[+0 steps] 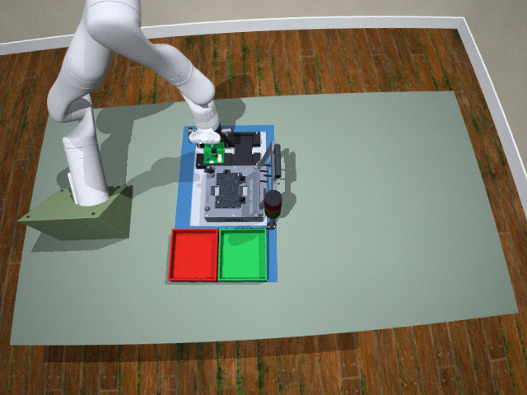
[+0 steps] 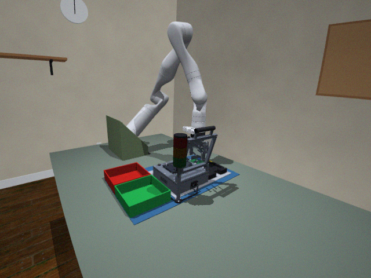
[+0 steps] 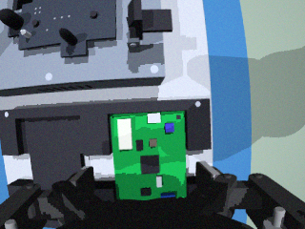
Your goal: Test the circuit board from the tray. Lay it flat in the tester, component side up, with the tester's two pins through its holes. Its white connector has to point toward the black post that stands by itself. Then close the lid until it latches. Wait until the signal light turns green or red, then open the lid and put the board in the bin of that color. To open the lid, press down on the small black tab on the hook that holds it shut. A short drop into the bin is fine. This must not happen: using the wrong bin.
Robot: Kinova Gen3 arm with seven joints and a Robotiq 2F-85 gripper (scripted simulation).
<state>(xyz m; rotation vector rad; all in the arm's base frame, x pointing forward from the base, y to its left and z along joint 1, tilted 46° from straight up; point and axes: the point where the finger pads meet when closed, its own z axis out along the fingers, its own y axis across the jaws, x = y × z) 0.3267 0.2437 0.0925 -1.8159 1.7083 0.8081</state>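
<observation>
The tool [image 3: 149, 181] is wide open and holds nothing. It hangs right over the green board [image 3: 149, 156], one finger [image 3: 82, 181] on each side. The board lies flat in the black tray [image 3: 57, 134], parts up. Next to the tray is the tester [image 1: 230, 195] with its lid [image 2: 206, 143] up.

Even, bright light; soft shadows

A grey-green table [image 1: 383, 191] carries a blue mat [image 1: 183, 178] and the arm's base [image 1: 38, 220].
</observation>
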